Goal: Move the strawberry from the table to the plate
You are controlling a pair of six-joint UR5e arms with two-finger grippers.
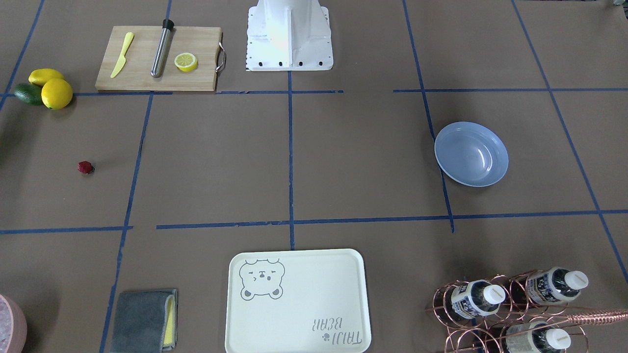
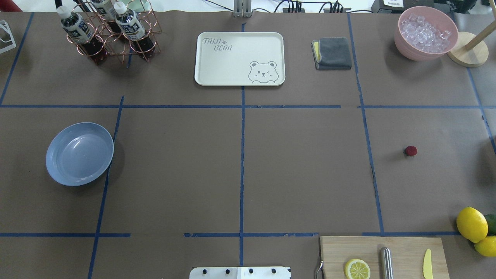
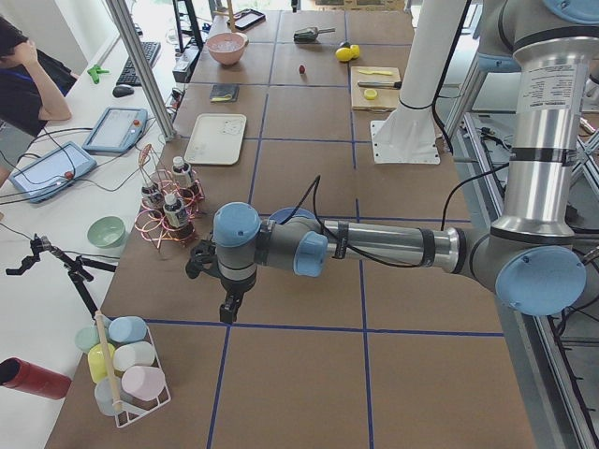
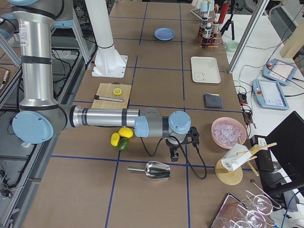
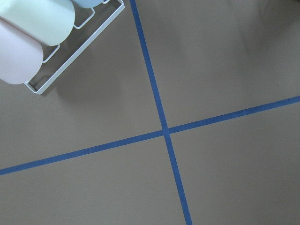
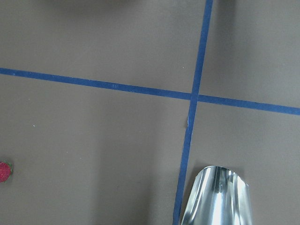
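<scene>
Dark-red and tiny, the strawberry [image 1: 86,167] lay bare on the counter [image 1: 343,162], on the robot's right side. It was well apart from the light blue plate [image 1: 471,154] over on the left side.

You could not tell how far the right tool [image 4: 174,153] or the left tool [image 3: 229,304] stood open, since each showed only in a side view. Neither had the berry.

Your main risk, as I judged it, was the berry itself. Small and rounded, it could roll away from a slightly off-centre closing, or squirt out from between the pads. The long carry across the counter gave it time to slip. A release from too high could also bounce it over the plate's shallow rim. You also had a metal scoop [image 4: 156,170] lying near the right tool, which a careless sweep could knock.

As for containers, the plate held nothing, and the cream tray [image 2: 232,62] was likewise bare. The pink bowl [image 2: 403,38] was heaped with ice cubes [image 2: 426,31], and the copper wire rack [image 2: 151,35] carried bottles [image 2: 128,23].
</scene>
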